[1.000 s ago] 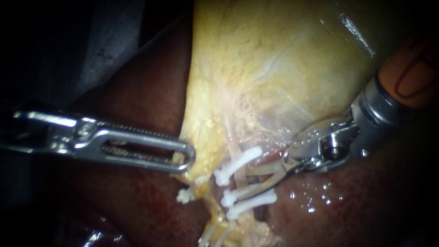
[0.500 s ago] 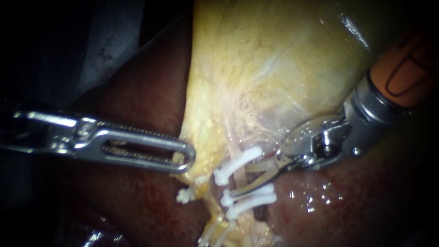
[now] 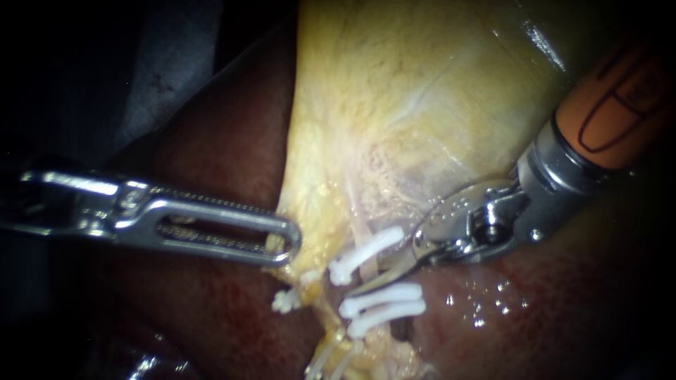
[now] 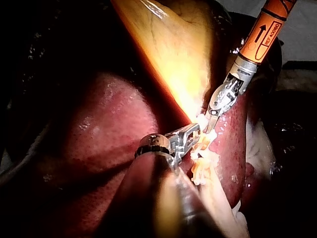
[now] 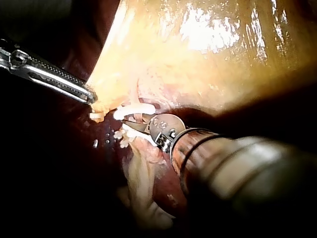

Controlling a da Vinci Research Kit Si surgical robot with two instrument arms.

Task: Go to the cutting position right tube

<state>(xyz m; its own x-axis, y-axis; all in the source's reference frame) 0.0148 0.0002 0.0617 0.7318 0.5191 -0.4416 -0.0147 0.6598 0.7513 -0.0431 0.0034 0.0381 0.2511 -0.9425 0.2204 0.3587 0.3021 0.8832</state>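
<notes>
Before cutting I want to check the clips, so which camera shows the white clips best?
The endoscope view: three clips lie unobstructed, one above the right instrument's tip, two below. The right wrist view shows one clearly, the rest unclear. The left wrist view shows only a pale cluster.

The right instrument works in a tight slot: one white clip just above its open blades, a pair of clips just below. The gallbladder wall crowds its wrist. Past its tip the left instrument clamps the gallbladder's edge. Bare liver beneath its wrist lies open.
</notes>
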